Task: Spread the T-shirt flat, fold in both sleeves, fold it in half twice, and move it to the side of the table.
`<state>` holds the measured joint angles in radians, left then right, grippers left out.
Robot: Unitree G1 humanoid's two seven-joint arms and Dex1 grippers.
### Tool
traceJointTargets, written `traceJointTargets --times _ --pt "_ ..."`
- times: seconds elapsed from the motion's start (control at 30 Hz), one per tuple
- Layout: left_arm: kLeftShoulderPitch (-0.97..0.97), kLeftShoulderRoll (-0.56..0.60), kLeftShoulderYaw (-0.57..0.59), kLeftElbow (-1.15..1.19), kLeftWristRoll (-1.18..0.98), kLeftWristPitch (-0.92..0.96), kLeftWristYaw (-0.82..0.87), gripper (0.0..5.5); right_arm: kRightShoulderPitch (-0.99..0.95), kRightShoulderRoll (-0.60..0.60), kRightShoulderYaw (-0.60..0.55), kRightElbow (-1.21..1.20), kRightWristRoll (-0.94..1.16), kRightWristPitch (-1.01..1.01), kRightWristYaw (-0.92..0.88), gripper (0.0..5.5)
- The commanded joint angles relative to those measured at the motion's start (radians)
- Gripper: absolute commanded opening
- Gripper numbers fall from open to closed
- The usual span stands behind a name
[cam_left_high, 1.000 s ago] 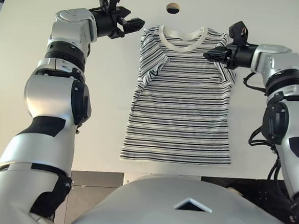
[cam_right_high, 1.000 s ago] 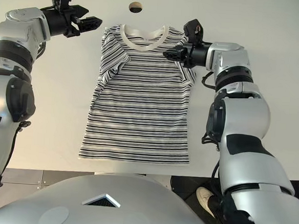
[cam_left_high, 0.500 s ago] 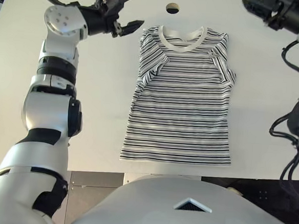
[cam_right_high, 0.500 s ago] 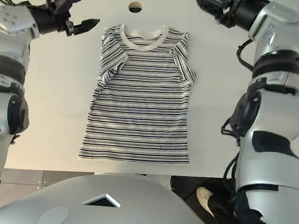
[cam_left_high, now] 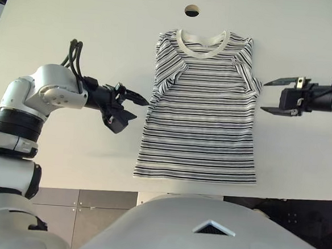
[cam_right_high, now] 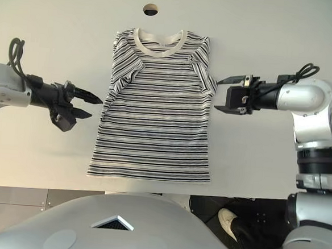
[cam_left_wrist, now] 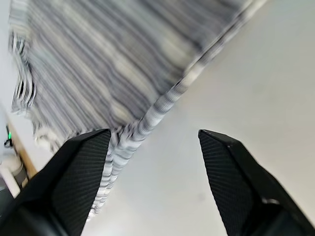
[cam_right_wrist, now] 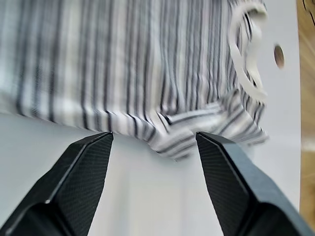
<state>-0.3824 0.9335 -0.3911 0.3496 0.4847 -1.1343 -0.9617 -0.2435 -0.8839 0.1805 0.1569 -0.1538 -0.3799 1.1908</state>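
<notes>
White tabletop [cam_left_high: 75, 38] is overlaid by a black-and-white striped cotton T-shirt [cam_left_high: 203, 116], sleeves tucked. Left gripper [cam_left_high: 141, 109] and right gripper [cam_left_high: 263, 96] are poised beside its edges, jaws spread and empty, presumably for halving.

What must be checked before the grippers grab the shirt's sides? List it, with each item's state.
1. Shirt flat on the table: ok, slight wrinkles.
2. Both sleeves folded in: ok.
3. Left gripper open, beside the shirt's left edge: ok.
4. Right gripper open, beside the shirt's right edge: ok.
5. Either gripper touching the cloth: cannot tell.
6. First half-fold done: not ok.
</notes>
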Motion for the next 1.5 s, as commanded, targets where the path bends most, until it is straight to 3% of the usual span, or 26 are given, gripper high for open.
traceJointTargets --times 0.03,0.27,0.7,1.37,1.5 --pt "0.049 0.051 -0.014 -0.084 0.018 0.005 0.011 3.33 0.121 -0.059 0.007 -0.1 0.038 0.022 0.032 3.12" --pt "0.13 0.091 -0.069 -0.179 0.016 0.019 -0.002 3.33 0.231 -0.105 0.019 -0.183 0.08 0.106 0.085 3.12" --pt "0.291 0.145 -0.182 -0.353 -0.168 0.161 -0.07 3.33 0.347 -0.168 0.044 -0.2 0.102 0.043 0.098 3.12" --pt "0.293 0.128 -0.2 -0.341 -0.184 0.189 -0.072 3.33 0.424 -0.155 0.076 -0.319 0.141 0.078 0.084 3.12" --pt "0.299 0.123 -0.206 -0.349 -0.201 0.208 -0.073 3.33 0.417 -0.147 0.091 -0.316 0.13 0.057 0.073 2.43"
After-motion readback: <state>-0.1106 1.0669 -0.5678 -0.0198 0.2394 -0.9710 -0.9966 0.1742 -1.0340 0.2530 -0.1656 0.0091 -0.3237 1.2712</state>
